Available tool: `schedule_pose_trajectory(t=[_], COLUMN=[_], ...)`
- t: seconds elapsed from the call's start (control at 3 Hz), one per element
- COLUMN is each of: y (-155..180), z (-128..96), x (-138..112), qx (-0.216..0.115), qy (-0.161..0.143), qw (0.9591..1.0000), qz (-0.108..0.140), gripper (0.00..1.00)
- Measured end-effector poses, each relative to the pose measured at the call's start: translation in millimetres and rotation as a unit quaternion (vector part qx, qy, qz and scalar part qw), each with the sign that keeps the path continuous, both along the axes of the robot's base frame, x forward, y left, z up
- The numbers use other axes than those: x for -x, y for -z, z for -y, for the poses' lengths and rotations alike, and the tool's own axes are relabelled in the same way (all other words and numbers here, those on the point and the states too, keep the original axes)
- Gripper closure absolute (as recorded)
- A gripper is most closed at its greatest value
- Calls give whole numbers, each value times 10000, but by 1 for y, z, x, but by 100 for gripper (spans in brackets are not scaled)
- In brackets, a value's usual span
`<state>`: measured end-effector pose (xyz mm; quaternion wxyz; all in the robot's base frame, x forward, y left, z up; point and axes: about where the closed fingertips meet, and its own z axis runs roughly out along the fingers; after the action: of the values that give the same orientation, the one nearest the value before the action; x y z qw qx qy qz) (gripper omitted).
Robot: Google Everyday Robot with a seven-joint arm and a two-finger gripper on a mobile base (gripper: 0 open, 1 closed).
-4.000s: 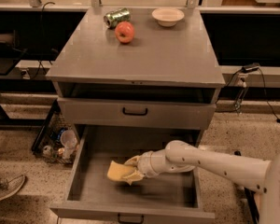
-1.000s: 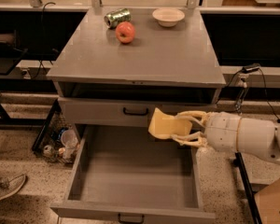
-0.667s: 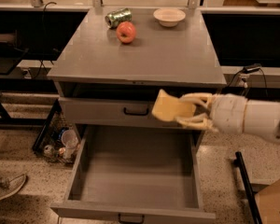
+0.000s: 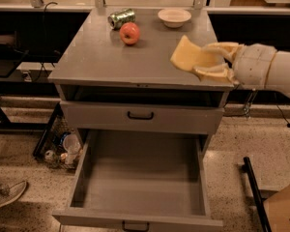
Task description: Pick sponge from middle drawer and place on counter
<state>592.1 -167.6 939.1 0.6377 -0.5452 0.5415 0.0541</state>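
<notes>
The pale yellow sponge [image 4: 189,55] is held in my gripper [image 4: 209,60], whose cream fingers [image 4: 221,47] are shut on its right side. It hangs in the air over the right front part of the grey counter [image 4: 101,52]. My arm comes in from the right edge. The middle drawer [image 4: 140,175] stands pulled out below, with a bare grey floor and a small dark handle on its front.
On the counter's far side lie a red apple [image 4: 130,33], a green can on its side [image 4: 122,18] and a white bowl [image 4: 174,17]. A shut drawer [image 4: 140,116] sits above the open one. Clutter [image 4: 63,146] lies on the floor at the left.
My gripper has lifted the sponge out of the middle drawer and up to counter height, over the counter's right front part. The drawer now shows empty.
</notes>
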Motion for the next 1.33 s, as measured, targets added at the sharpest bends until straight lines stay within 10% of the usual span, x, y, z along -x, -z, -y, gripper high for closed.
schedule_pose_trajectory(t=[1.33], y=[7], z=[-11], x=[-145], qx=[58], qy=[810], qw=[9900], qz=[-1151], gripper=[100])
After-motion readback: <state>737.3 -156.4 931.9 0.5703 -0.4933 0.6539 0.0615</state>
